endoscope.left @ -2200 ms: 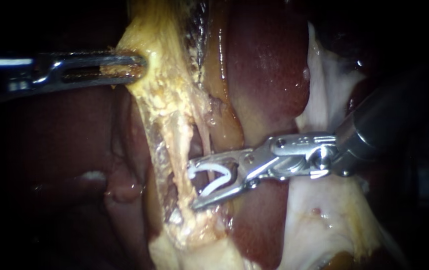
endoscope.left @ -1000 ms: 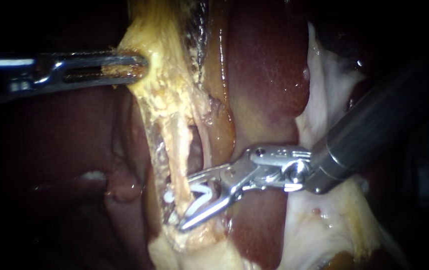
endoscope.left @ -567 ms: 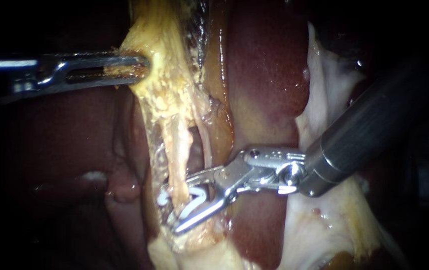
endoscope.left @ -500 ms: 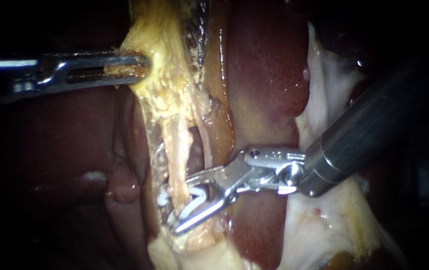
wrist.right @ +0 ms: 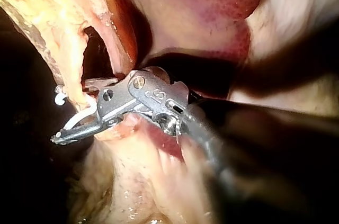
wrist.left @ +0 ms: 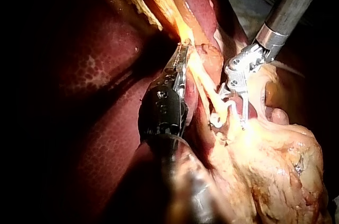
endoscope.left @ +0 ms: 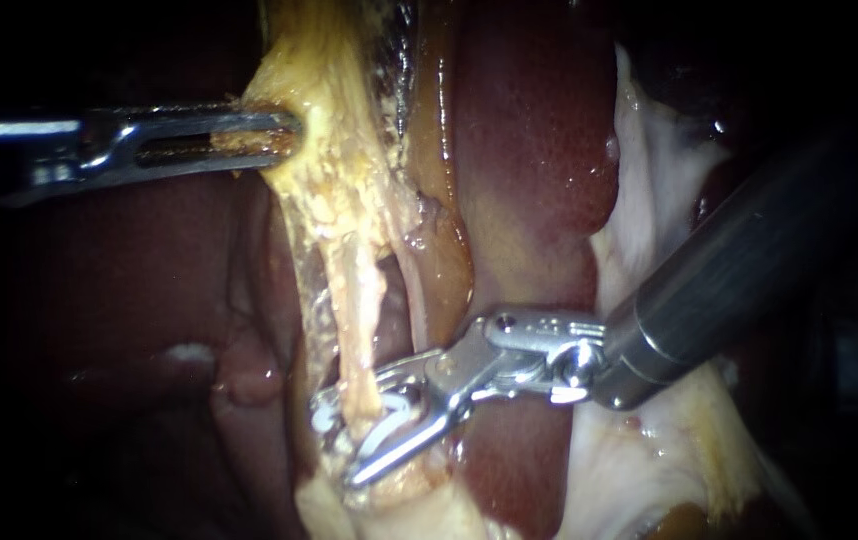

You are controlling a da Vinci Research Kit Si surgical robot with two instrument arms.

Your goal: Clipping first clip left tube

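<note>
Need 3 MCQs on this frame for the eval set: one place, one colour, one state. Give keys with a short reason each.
1. Where is the clip?
A lying loose beside the tube
B astride the left tube, held in the right instrument's jaws
C out of view

2. What colour is the clip?
A white
B blue
C black

3. The left instrument's jaws are:
A open, holding nothing
B shut on yellow tissue
C hidden

Key:
1 B, the clip's legs show on either side of the tube between the jaws.
2 A, it reads white against the metal.
3 B, both jaws clamp the tissue's edge.
</note>
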